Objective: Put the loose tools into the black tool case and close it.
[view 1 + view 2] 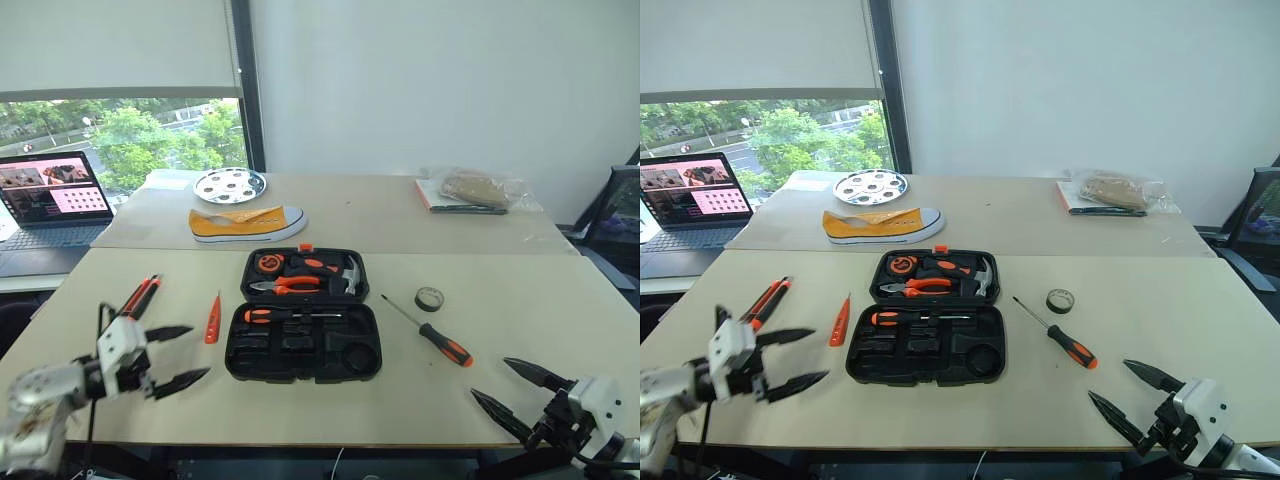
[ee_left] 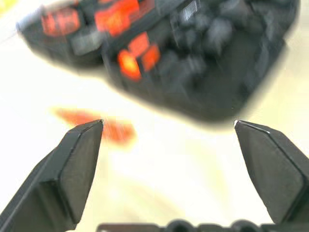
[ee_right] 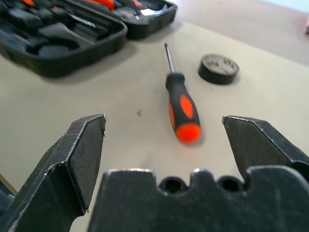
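Note:
The black tool case lies open at the middle of the table. One black-and-orange screwdriver rests in its near half. A second screwdriver and a roll of dark tape lie loose to the case's right. To its left are the small orange tester screwdriver and, farther left, the orange-black utility knife. My left gripper hangs open and empty near the front left, beside the tester. My right gripper is open and empty at the front right, facing the loose screwdriver and tape.
The case's far half holds orange-handled pliers and a hammer. On the table behind lie a yellow shoe, a round white tray and a plastic bag. A laptop stands at far left.

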### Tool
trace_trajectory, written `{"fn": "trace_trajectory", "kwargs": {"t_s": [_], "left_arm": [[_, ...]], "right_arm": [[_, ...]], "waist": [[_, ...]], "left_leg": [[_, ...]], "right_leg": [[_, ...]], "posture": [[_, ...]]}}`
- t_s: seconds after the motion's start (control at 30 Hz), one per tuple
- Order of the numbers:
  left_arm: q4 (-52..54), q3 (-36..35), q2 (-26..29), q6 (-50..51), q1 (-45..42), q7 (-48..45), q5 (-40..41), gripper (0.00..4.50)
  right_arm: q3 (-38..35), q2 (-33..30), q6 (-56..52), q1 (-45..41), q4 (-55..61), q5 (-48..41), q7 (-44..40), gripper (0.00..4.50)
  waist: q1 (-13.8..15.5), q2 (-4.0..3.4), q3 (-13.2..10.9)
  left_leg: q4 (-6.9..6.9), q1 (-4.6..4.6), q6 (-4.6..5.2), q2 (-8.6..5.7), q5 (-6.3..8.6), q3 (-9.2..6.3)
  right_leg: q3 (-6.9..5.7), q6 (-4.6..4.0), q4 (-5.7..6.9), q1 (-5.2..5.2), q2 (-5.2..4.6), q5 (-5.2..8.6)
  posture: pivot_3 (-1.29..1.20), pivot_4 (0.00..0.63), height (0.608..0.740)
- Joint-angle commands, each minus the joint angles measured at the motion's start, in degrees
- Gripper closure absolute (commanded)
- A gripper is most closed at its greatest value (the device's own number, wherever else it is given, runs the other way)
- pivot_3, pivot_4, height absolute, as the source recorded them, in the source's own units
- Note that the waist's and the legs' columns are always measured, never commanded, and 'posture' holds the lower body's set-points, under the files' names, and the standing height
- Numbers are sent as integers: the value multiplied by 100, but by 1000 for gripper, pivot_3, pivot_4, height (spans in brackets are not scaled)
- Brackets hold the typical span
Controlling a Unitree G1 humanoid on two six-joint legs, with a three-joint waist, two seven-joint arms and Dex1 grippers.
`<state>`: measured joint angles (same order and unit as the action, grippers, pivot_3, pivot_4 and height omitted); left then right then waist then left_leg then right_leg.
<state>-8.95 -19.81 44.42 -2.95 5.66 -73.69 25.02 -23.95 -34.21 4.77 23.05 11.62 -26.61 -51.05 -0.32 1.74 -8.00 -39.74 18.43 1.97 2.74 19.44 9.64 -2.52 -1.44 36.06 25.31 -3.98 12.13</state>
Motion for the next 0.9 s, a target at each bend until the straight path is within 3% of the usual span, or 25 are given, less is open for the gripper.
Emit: {"fn": "trace_trajectory", "kwargs": {"t_s": [0.03,0.2,0.37,0.5,0.7,0.77,0.9], "left_arm": [[471,-312,-14,-42,113,76,318,44],[954,-177,-134,59,152,145,489,44],[1329,67,-240,163,26,287,503,44],[1566,158,-234,238,7,372,518,0],[1695,74,-241,348,98,439,626,0],[1727,29,-259,408,123,482,689,0],[1805,-44,-244,564,183,565,823,0]], "right_arm": [[142,-349,-538,-588,206,-21,142,0],[1131,-1085,-1924,-2039,-184,480,190,0],[1914,-1341,-2903,-2994,-846,825,89,0],[2357,-1440,-3034,-3446,-1400,1226,-15,956],[1875,-1462,-2616,-3253,-1405,1017,-169,3171],[1468,-1500,-2216,-3006,-1326,852,-318,3446],[981,-1497,-1549,-2775,-717,134,-1293,3462]], "waist": [[2,-2,-3],[5,-5,-5],[57,-6,-4],[52,-7,-1],[49,-3,1],[103,-6,0],[78,-15,-4]], "left_leg": [[0,1,0,-1,1,1],[-1,-1,6,-11,5,0],[0,15,1,-11,-2,-6],[-5,68,3,-15,-2,-6],[-11,88,2,-14,-2,3],[-11,89,0,-13,-3,1],[-12,86,-1,-13,-3,3]], "right_leg": [[-1,-4,1,2,-7,2],[1,-33,2,-2,-26,6],[-29,-41,-1,5,-10,-23],[-48,-35,0,54,21,-21],[-59,-29,-5,77,37,-22],[-59,-28,-2,77,38,-21],[-52,-25,0,77,44,-20]], "posture": [[0,150,740],[0,150,740],[0,150,740],[0,150,740],[0,150,740],[0,150,740],[0,150,740]]}}
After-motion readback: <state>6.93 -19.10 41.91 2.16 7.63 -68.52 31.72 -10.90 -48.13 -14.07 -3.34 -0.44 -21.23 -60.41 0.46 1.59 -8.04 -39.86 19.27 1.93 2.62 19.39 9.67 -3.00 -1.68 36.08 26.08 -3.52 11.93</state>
